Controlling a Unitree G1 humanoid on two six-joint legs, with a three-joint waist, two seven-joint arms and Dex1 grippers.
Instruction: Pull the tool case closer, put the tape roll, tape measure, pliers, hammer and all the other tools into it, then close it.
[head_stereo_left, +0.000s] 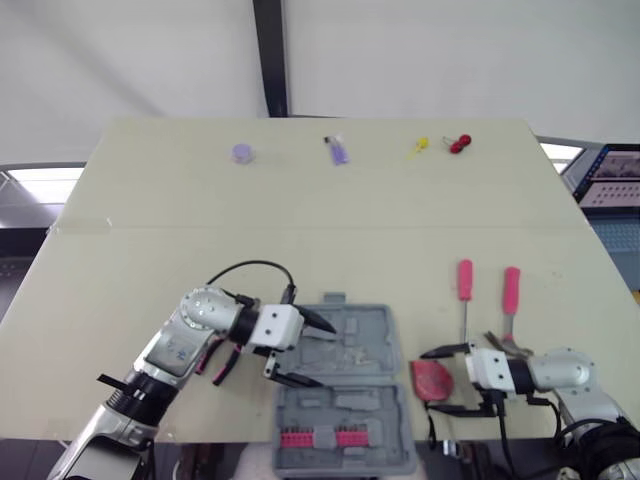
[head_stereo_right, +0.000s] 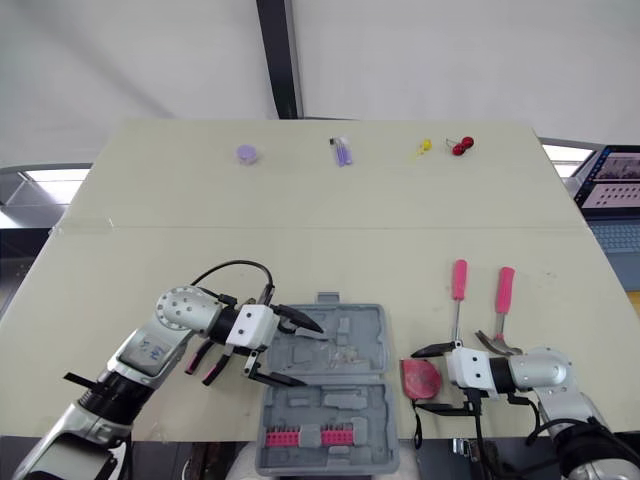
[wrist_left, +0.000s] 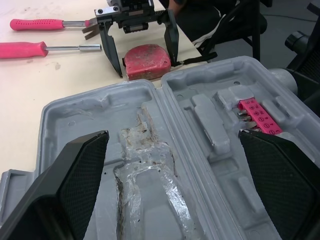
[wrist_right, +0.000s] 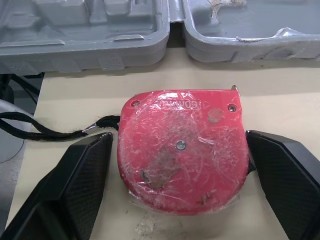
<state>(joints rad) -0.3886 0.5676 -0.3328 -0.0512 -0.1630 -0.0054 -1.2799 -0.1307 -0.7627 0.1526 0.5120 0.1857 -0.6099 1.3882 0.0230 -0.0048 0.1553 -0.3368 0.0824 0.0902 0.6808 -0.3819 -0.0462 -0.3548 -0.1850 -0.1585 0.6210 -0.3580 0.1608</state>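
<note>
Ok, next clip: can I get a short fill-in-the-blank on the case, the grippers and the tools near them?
1. The left gripper hangs, fingers apart, over the grey tool case, which lies ___.
2. The right gripper has one finger on either side of the red ___.
3. Beyond the right gripper lie ___ pink-handled tools.

Missing words: open; tape measure; two.
</note>
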